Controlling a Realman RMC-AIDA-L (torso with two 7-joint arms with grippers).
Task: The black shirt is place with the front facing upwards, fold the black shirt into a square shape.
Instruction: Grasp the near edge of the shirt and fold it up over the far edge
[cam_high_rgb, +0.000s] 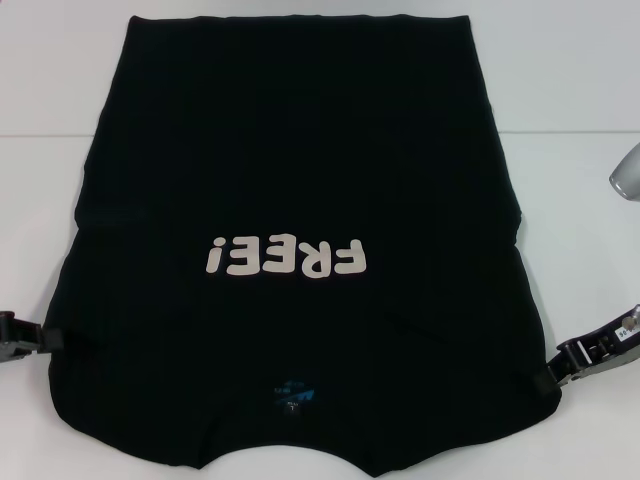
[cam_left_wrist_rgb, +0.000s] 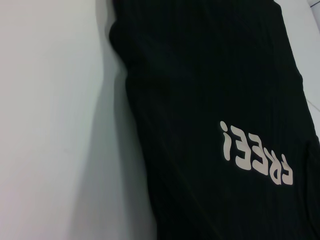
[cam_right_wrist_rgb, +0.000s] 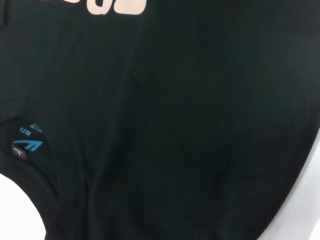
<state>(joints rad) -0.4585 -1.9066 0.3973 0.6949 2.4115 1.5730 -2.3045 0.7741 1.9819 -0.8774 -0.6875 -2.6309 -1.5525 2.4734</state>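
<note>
While black shirt (cam_high_rgb: 300, 200) lies flat, left gripper (cam_high_rgb: 45, 338), right gripper (cam_high_rgb: 553, 375) low at edges (jaws' state unclear).

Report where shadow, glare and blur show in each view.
Head view: even light, the plain black cotton T-shirt reads nearly featureless, no glare on the white table. Left wrist view: a soft grey shadow lies beside the shirt's edge. Right wrist view: folds barely visible, slightly soft.

Plain black shirt (cam_high_rgb: 300, 150) with pale cream "FREE!" print (cam_high_rgb: 285, 258), small blue neck label (cam_high_rgb: 296, 397), white table (cam_high_rgb: 570, 90), black grippers with grey parts.
</note>
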